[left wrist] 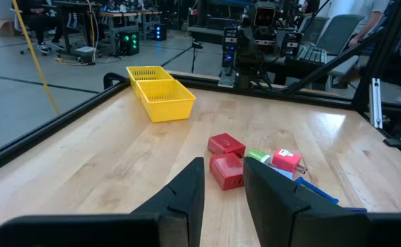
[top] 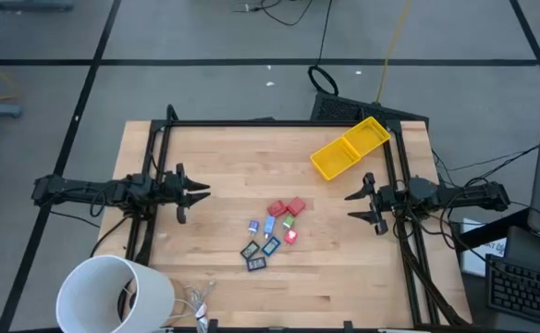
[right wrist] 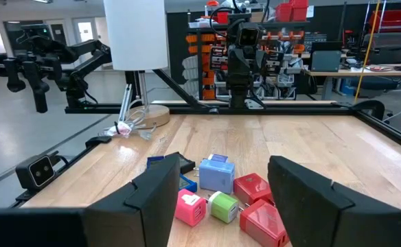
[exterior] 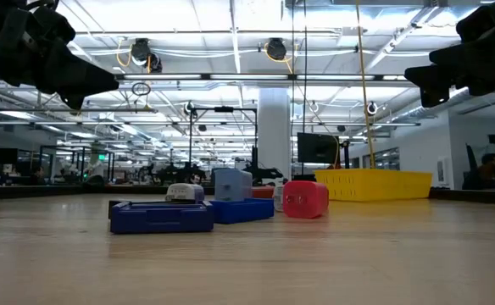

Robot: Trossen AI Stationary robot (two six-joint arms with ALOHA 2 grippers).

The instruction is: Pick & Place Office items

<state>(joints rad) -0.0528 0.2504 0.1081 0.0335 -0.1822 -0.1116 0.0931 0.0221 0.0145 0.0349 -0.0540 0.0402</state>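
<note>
The high view looks straight down on the whole table (top: 344, 287). The low view sits at tabletop level, close to the items (exterior: 222, 203). Both wrist views face inward, sharing them.

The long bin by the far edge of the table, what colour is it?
The bin is bright yellow all over; the left wrist view shows it best.

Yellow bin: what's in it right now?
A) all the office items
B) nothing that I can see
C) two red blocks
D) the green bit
B: in the high view the yellow bin shows only its own bare floor, and the left wrist view agrees; the office items all lie clustered on the table between the two arms.
</note>
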